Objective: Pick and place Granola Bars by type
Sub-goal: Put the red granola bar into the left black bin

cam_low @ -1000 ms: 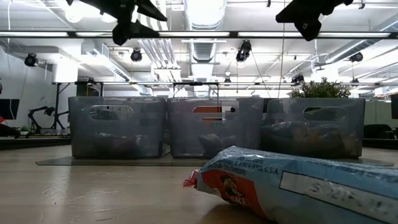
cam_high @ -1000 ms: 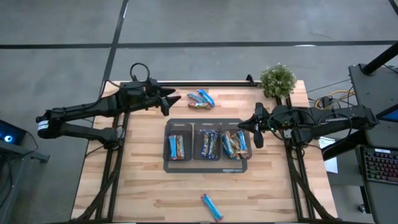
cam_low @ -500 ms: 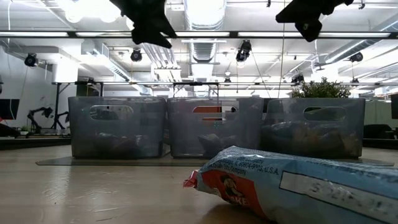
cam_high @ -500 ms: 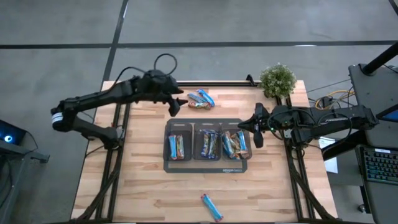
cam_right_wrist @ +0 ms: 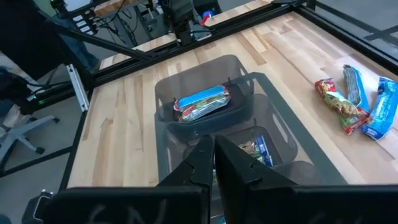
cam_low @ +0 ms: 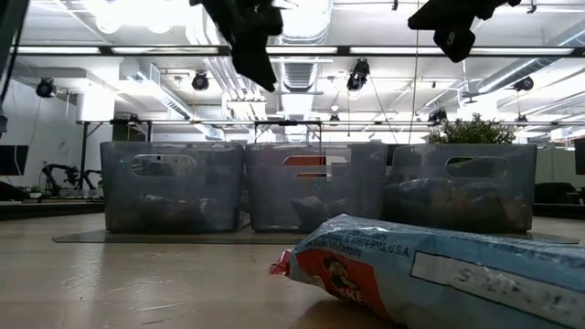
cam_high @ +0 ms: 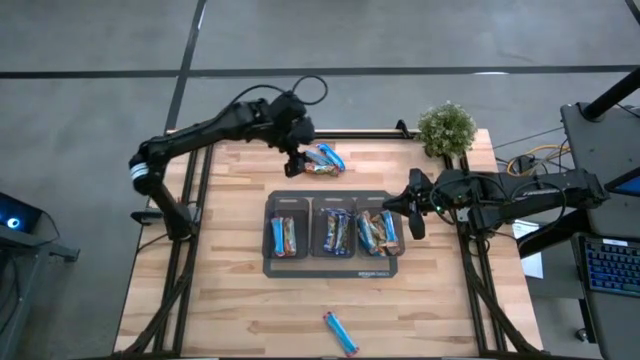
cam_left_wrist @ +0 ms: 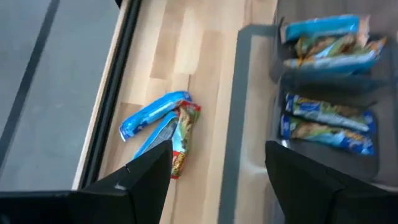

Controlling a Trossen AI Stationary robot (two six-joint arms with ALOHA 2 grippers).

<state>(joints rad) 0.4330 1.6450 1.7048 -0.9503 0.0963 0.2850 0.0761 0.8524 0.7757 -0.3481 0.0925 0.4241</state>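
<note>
- The left gripper (cam_high: 297,158) hangs over the far edge of the wooden counter (cam_high: 220,280), its jaws spread wide and holding nothing.
- Just beside it lies a loose cluster of three Granola Bars (cam_high: 322,159), two light blue and one orange-brown, flat on the counter; in the left wrist view the same cluster (cam_left_wrist: 163,127) lies just ahead of the spread fingers (cam_left_wrist: 146,180), closer to one finger than to the other and not touched.
- The tray (cam_high: 334,264) mid-counter carries three clear bins (cam_low: 174,183), each with bars inside: a light blue one and a red-brown one in the left bin (cam_high: 284,236), mixed blue and brown wrappers in the other two.
- The right gripper (cam_high: 412,212) waits at the tray's right end, above the right-hand bin, jaws pressed together and empty.
- A single light blue bar (cam_high: 340,332) lies alone near the counter's near edge, well apart from both grippers.
</note>
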